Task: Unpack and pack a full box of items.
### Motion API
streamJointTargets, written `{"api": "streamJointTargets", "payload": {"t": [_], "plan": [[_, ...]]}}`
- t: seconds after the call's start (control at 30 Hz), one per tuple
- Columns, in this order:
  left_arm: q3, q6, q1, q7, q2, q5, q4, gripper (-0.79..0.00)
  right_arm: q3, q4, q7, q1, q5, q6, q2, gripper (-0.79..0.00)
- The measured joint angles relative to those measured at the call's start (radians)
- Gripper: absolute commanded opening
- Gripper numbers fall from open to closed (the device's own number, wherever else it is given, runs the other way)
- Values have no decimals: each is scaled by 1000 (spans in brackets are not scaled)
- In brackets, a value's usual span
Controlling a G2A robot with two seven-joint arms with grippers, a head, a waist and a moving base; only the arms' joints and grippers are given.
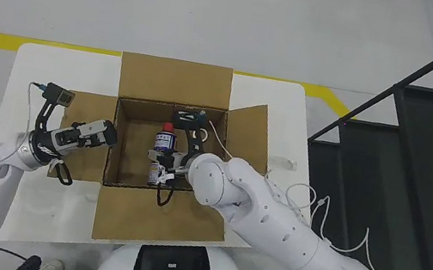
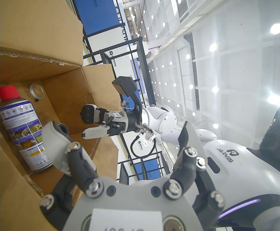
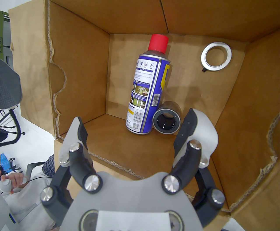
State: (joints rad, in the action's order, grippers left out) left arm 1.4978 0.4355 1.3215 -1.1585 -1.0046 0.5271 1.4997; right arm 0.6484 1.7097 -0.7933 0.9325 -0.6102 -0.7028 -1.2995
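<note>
The spray can [image 3: 148, 91] lies on the box [image 3: 76, 65] floor, cap toward its far wall, squarely before the nearer right gripper [image 3: 135, 119], jaws apart; the left gripper [image 1: 108, 134] holds its jaws apart too.

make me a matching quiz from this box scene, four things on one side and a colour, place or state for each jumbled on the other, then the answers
Things:
1. spray can
2. ring
3. short cylinder
4. right gripper

Descriptions:
a. open, facing into the box
b. silver, lying apart from the spray can
c. red cap, blue body
d. right beside the spray can's base

Pairs: 1-c, 2-b, 3-d, 4-a
</note>
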Motion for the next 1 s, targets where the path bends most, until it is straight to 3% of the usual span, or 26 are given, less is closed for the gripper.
{"api": "streamJointTargets", "payload": {"t": [0.53, 0.73, 1.0], "plan": [[0, 0, 0, 0, 0, 0, 0, 0, 3, -14, 17, 5, 4, 10, -3, 0], [0, 0, 0, 0, 0, 0, 0, 0, -44, -76, -42, -86, -27, 0, -35, 0], [0, 0, 0, 0, 0, 0, 0, 0, -105, -251, -57, -201, 55, 45, -107, 0]]}}
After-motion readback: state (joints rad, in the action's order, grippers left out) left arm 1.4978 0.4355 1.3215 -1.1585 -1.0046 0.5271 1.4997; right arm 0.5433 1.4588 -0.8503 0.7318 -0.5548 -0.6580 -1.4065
